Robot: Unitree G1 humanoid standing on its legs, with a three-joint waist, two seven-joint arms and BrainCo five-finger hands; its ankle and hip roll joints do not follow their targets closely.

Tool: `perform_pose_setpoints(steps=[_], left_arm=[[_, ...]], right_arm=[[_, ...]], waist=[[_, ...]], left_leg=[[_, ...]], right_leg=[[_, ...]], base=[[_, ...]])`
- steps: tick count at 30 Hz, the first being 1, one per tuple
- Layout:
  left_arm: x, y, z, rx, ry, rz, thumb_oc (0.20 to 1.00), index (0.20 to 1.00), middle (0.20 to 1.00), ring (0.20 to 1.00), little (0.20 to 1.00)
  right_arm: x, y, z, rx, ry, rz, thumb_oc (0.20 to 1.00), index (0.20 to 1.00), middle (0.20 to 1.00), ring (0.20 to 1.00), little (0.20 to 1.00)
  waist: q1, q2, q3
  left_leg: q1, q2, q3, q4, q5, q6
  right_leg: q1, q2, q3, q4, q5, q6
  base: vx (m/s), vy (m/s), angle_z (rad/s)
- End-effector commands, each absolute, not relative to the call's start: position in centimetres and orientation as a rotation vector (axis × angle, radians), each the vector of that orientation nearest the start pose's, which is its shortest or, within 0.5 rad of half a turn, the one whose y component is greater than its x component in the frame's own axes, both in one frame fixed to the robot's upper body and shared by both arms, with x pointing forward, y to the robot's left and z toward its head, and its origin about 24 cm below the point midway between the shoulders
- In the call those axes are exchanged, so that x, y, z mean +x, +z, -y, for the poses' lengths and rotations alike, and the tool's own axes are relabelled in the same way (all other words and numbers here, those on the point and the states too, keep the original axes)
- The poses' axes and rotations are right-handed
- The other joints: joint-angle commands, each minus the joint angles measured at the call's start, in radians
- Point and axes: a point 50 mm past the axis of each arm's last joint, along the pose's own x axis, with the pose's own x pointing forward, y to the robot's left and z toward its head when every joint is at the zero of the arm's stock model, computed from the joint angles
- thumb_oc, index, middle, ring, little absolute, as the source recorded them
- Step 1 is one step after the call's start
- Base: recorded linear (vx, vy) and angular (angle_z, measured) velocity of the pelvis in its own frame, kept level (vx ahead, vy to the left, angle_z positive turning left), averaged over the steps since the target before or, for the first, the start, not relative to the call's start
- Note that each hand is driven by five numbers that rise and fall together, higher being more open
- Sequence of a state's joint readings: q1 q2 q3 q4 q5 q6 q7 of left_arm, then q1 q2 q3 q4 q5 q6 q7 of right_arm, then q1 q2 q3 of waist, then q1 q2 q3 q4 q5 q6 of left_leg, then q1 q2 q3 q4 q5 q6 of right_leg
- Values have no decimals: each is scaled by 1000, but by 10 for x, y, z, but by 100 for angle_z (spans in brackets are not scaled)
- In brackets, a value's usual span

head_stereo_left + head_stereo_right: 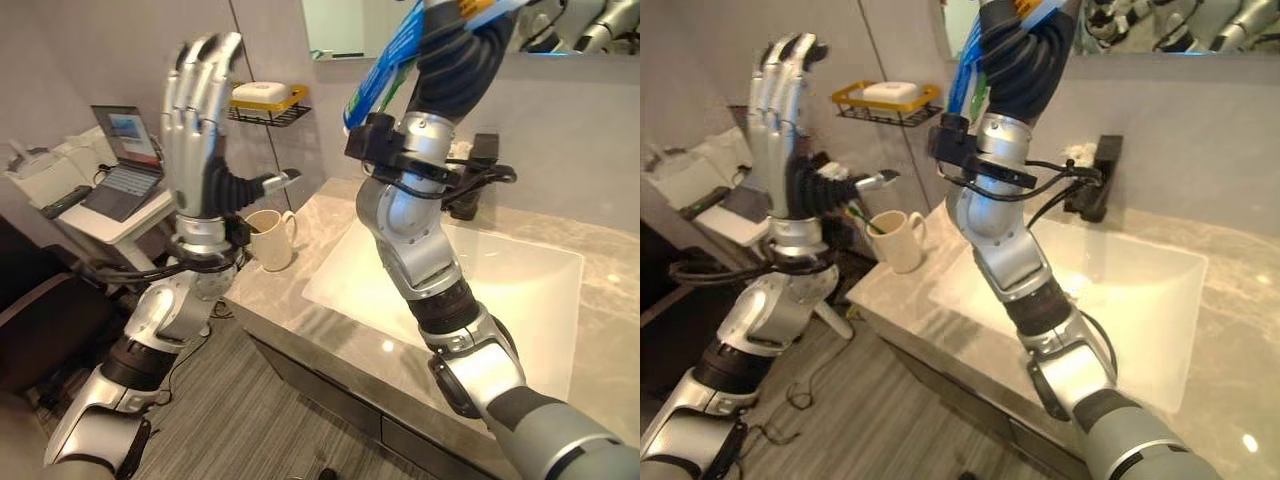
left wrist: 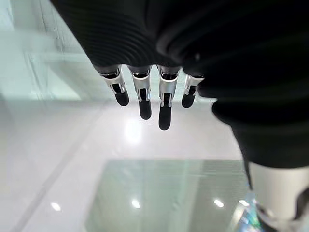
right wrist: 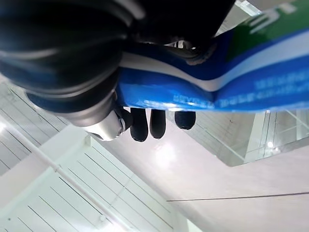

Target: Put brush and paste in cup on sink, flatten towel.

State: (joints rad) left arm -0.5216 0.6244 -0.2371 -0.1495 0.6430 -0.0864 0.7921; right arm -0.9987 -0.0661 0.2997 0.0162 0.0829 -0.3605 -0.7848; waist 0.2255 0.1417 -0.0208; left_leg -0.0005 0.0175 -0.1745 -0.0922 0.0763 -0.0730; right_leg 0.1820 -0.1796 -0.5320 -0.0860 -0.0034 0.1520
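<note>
My right hand (image 1: pixel 452 45) is raised high over the sink's back edge, shut on a blue, green and white toothpaste tube (image 1: pixel 384 72). The right wrist view shows the tube (image 3: pixel 231 82) across the palm with fingertips (image 3: pixel 145 124) curled past it. A cream cup (image 1: pixel 898 240) stands on the stone counter's left end, and a green handle (image 1: pixel 861 217) sticks out of it. My left hand (image 1: pixel 200 110) is held upright, open, to the left of the cup and above it, holding nothing. Its straight fingers (image 2: pixel 145 94) appear in the left wrist view.
The white sink basin (image 1: pixel 510 275) is set in the grey stone counter (image 1: pixel 290 290), with a black faucet (image 1: pixel 1095 175) behind it. A yellow-edged wire soap rack (image 1: pixel 268 102) hangs on the wall. A laptop (image 1: pixel 125 165) sits on a side table at the left.
</note>
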Motion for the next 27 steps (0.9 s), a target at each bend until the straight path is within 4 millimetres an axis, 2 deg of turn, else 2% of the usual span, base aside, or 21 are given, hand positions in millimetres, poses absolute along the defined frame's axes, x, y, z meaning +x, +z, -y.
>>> perform_pose_setpoints(steps=[1,5,7,8,9,10,12,14,15,17,19,20,22,23,25,27], left_arm=[[265,265,-192,963,664,1299,1000,1000,1000,1000,1000],[255,251,-217,937,716,1211,1000,1000,1000,1000,1000],[253,247,-223,926,732,1186,1000,1000,1000,1000,1000],[252,233,-237,911,764,1093,1000,1000,1000,1000,1000],[251,232,-238,911,766,1090,1000,1000,1000,1000,1000],[252,221,-247,906,779,1014,1000,1000,1000,1000,1000],[249,184,-273,917,805,778,1000,1000,1000,1000,1000],[244,170,-285,978,803,679,1000,1000,1000,1000,1000],[242,154,-292,1027,766,578,1000,1000,1000,1000,1000],[237,149,-299,1059,765,534,1000,1000,1000,1000,1000],[224,108,-316,1055,698,279,1000,1000,1000,1000,1000],[221,101,-321,1038,700,232,1000,1000,1000,1000,1000],[212,67,-330,929,684,31,1000,1000,1000,1000,1000],[213,67,-330,929,683,32,1000,1000,1000,1000,1000],[200,24,-335,736,669,-200,1000,1000,1000,1000,1000],[185,-12,-335,672,603,-396,1000,1000,1000,1000,1000]], right_arm=[[252,372,44,527,-2,1374,200,200,200,200,200],[250,375,50,534,-22,1400,200,200,200,200,200],[250,376,50,539,-21,1400,200,200,200,200,200],[251,376,51,547,-22,1394,200,200,200,200,200],[251,375,51,548,-19,1391,200,200,200,200,200],[251,376,51,553,-19,1390,200,200,200,200,200],[252,377,53,546,-10,1391,200,200,200,200,200],[250,378,54,524,-6,1405,200,200,200,200,200],[248,380,56,491,-14,1430,200,200,200,200,200],[245,382,57,461,-11,1451,200,200,200,200,200],[242,388,56,400,2,1476,200,200,200,200,200],[243,387,54,385,12,1467,200,200,200,200,200],[244,390,50,365,29,1453,200,200,200,200,200],[244,390,50,365,29,1453,200,200,200,200,200],[250,389,48,334,29,1418,200,200,200,200,200],[251,389,43,310,43,1406,200,200,200,200,200]], waist=[[15,-104,-25],[45,-112,-23],[46,-114,-24],[55,-120,-19],[52,-119,-20],[58,-123,-18],[70,-134,-8],[78,-138,-4],[87,-139,2],[91,-141,4],[111,-146,14],[114,-147,15],[118,-147,13],[118,-147,13],[119,-141,18],[117,-134,19]], left_leg=[[50,-67,37,5,-61,42],[44,-69,16,6,-62,39],[43,-71,12,6,-62,38],[42,-71,7,6,-61,38],[42,-71,7,6,-61,38],[42,-70,3,5,-60,38],[34,-71,-5,5,-54,37],[28,-70,-11,5,-52,36],[22,-69,-15,5,-48,36],[16,-69,-21,5,-45,36],[-1,-72,-32,5,-37,38],[-6,-73,-33,5,-34,38],[-17,-76,-36,5,-30,41],[-17,-76,-36,5,-30,41],[-28,-76,-38,5,-25,43],[-32,-78,-40,5,-23,46]], right_leg=[[25,-60,125,16,-18,-28],[37,-60,107,14,-27,-32],[37,-59,104,13,-27,-33],[38,-59,99,13,-28,-35],[39,-59,98,13,-28,-35],[39,-59,95,15,-28,-36],[37,-55,90,19,-31,-40],[32,-53,84,24,-33,-41],[31,-52,79,27,-33,-41],[26,-52,75,30,-34,-41],[17,-50,63,32,-30,-38],[14,-50,62,32,-29,-37],[8,-50,61,29,-26,-34],[7,-50,61,29,-26,-34],[-3,-51,61,34,-22,-32],[-9,-54,61,43,-22,-33]], base=[[-17,-7,12],[-14,-11,9],[-21,-12,17],[-19,-13,16],[-19,-12,9],[-21,-7,7],[-36,-9,8],[-35,-9,9],[-43,-7,13],[-38,-5,15],[-37,-2,12],[-13,10,24],[-1,24,23],[-1,21,8],[9,33,11],[13,41,7]])
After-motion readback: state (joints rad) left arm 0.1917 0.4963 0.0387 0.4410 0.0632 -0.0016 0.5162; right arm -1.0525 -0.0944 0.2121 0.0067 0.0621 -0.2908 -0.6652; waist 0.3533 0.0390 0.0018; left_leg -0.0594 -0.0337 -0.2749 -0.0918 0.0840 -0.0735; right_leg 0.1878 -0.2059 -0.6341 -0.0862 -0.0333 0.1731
